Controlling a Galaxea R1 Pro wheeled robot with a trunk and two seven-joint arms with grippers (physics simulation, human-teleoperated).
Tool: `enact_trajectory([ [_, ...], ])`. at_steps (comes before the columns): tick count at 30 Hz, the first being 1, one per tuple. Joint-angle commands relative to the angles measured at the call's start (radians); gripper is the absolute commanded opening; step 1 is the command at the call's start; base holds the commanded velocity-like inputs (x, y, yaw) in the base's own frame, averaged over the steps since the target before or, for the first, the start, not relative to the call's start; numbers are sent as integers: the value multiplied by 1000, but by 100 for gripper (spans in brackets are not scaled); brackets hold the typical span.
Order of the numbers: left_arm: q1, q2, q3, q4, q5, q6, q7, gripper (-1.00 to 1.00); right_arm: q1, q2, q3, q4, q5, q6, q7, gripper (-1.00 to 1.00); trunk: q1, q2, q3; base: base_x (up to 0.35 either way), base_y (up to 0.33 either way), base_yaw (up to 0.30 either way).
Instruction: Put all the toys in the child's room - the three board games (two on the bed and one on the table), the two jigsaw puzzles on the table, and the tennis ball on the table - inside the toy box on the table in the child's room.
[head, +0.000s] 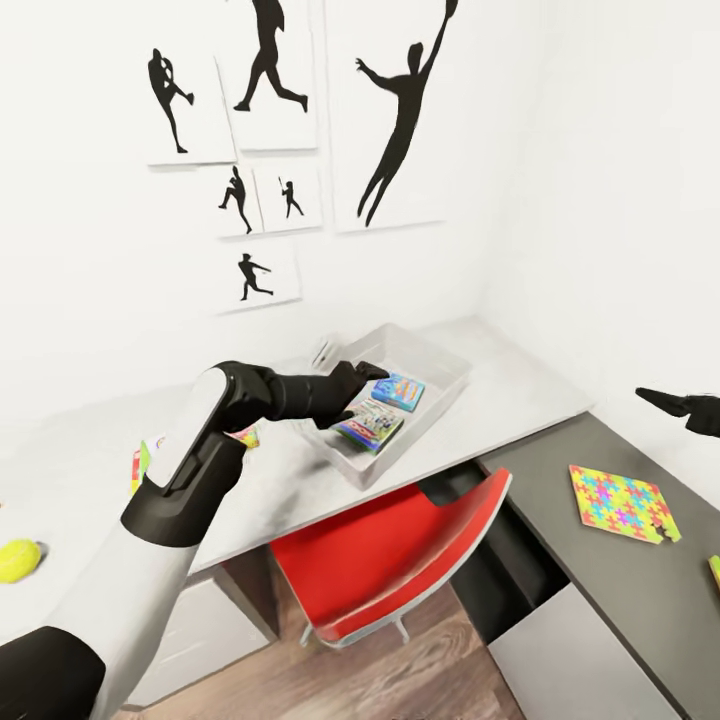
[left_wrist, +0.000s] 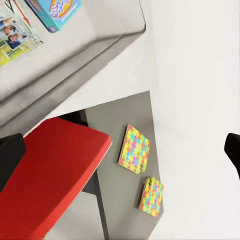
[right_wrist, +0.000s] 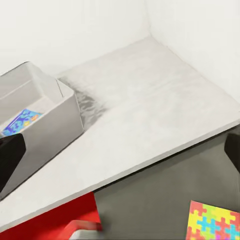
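Note:
My left gripper (head: 362, 395) hangs open over the light grey toy box (head: 432, 348) on the pale table (head: 520, 385), holding nothing. Inside the box lie a blue board game (head: 402, 390) and a second printed board game (head: 372, 427). Two jigsaw puzzles (left_wrist: 135, 149) (left_wrist: 151, 196) lie on the dark desk top; one of them (head: 622, 503) is below my right gripper (head: 668, 403). The right wrist view shows that gripper's fingers (right_wrist: 10, 157) wide apart, so it is open. The tennis ball (head: 18, 560) rests at the table's far left. A colourful flat thing (head: 140, 466) is partly hidden behind my left arm.
A red chair (head: 400, 560) is pushed under the desk, in front of the toy box. White walls with black silhouette prints (head: 400, 120) close the corner behind the table. The dark desk top (head: 600, 590) runs along the right wall.

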Motion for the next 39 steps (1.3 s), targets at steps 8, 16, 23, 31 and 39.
enact_trajectory([
  [8, 4, 7, 8, -19, 6, 18, 6, 100, -24, 76, 162, -1, 8, 10, -96, 100, 0, -1, 11, -294, 24, 81],
  [16, 51, 21, 265, -32, 51, 262, -31, 100, -56, 142, 292, -1, 8, 10, -185, 100, 0, -1, 24, -111, 35, 80],
  [23, 199, 61, 435, -33, 80, 416, -227, 100, -74, 284, 435, 0, 10, 9, -366, 100, 0, -1, 35, -11, 4, 100],
  [31, 371, 230, 505, -34, 85, 436, -505, 100, -70, 376, 608, 0, 12, -3, -472, 100, 0, -1, 47, -1, 0, 123],
  [39, 486, 337, 525, -35, 77, 436, -732, 100, -70, 482, 691, 0, 14, -5, -581, 100, 0, -1, 60, 0, 0, 145],
])
